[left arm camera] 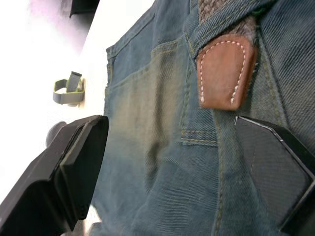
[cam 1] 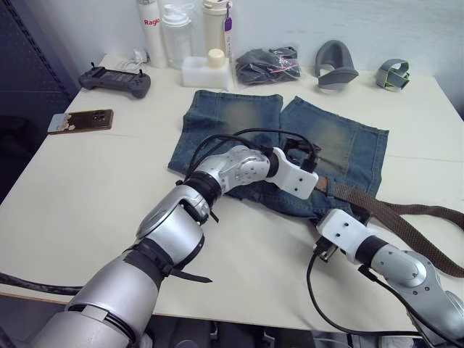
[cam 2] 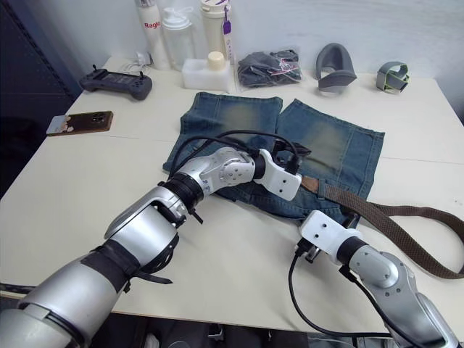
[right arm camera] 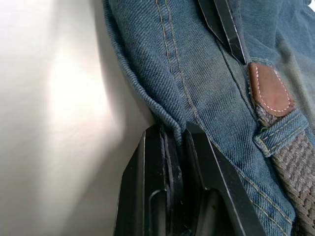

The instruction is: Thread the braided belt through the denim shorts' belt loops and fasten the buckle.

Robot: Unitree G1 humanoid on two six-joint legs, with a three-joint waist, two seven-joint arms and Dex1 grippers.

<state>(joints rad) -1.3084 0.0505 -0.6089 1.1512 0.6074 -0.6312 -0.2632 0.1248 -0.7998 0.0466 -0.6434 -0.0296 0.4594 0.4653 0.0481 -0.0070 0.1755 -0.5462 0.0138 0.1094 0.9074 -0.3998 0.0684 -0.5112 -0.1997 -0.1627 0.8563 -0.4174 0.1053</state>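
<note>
counter [cam 1: 87, 188]: pale top; the denim shorts are laid flat on it, everything else is placed relative to them.
denim shorts [cam 1: 330, 141]: spread flat at mid-counter, legs pointed to the far edge, waistband turned to the near edge.
braided belt [cam 1: 406, 221]: fed in at the waistband on the shorts' right-hand side; the rest is trailed off to the right of the shorts across the counter.
left tool [left arm camera: 162, 162]: held over the waistband of the shorts; fingers [left arm camera: 74, 167] are spread wide, nothing is gripped, denim is seen between them.
right tool [right arm camera: 179, 147]: set at the near edge of the shorts' waistband; fingers are pressed together with a fold of the waistband hem pinched between them.
belt loop [right arm camera: 280, 132]: sewn across the waistband; the belt is passed under it.
tan leather tip [left arm camera: 224, 71]: lies flat on the denim just past that loop, between the spread left fingers.
dark bundle [cam 1: 268, 65]: beyond the shorts' legs, at the far edge.
game controller [cam 1: 116, 80]: far left of the shorts.
phone [cam 1: 80, 120]: left of the shorts, well apart.
bottles [cam 1: 177, 32]: stood beyond the shorts' left leg.
</note>
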